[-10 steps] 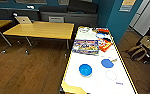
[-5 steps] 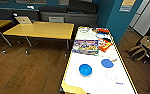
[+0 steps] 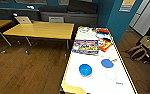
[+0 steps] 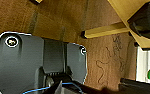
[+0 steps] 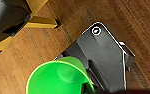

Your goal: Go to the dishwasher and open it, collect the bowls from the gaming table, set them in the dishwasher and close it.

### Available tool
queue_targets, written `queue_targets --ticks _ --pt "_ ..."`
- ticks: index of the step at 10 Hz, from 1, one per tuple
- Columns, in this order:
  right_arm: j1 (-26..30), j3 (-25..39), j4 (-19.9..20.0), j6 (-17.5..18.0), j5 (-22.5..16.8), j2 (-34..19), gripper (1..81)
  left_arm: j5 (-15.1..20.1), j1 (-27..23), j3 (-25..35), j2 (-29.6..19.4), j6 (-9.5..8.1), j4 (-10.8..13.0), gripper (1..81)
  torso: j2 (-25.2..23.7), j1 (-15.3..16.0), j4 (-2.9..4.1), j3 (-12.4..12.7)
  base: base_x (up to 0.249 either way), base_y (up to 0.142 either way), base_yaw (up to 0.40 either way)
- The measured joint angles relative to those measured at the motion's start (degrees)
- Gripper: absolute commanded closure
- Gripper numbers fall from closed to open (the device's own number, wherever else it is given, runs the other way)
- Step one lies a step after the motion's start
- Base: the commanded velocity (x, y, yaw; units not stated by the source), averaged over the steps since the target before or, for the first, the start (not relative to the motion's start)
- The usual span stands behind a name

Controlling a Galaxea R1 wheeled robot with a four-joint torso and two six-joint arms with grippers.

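The right end effector [image 5: 87, 86] holds a small green plastic bowl [image 5: 58, 77] at its rim: light, stiff, slippery.

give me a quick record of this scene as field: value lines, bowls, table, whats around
gaming table: glossy white top, robot close at its near end
deep blue bowl: on the white top, nearer the left edge
flat blue bowl: on the top, right of the deep one, apart from it
green bowl: large in the right wrist view, over the wooden floor
board-game boxes: further along the top
yellow-wood table: left of the gaming table
bags: on the floor at right
right hand: grip on the green bowl not visible
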Motion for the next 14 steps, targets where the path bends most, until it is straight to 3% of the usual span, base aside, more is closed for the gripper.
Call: queue_targets --ticks 3,6,9,14 --pt "0.0 -1.8 -0.4 0.0 -0.1 2.5 81.1 4.1 -5.0 4.9 -2.7 -1.29 -3.4 1.0 0.0 0.0 0.0 0.0 0.0 0.0 0.0" --pt "0.0 -3.5 -0.5 0.0 -0.2 3.7 81.1 8.6 -13.1 6.4 -3.6 -1.72 -4.5 1.0 0.0 0.0 0.0 0.0 0.0 0.0 0.0" --pt "-0.2 -3.8 -0.5 0.0 -0.2 4.4 81.1 13.7 -17.9 7.6 -3.9 -2.1 -5.0 1.0 0.0 0.0 0.0 0.0 0.0 0.0 0.0" --pt "-0.2 -5.0 -0.6 0.0 -0.2 5.3 81.1 19.8 -27.8 8.3 -3.7 -2.68 -7.9 1.0 0.0 0.0 0.0 0.0 0.0 0.0 0.0"
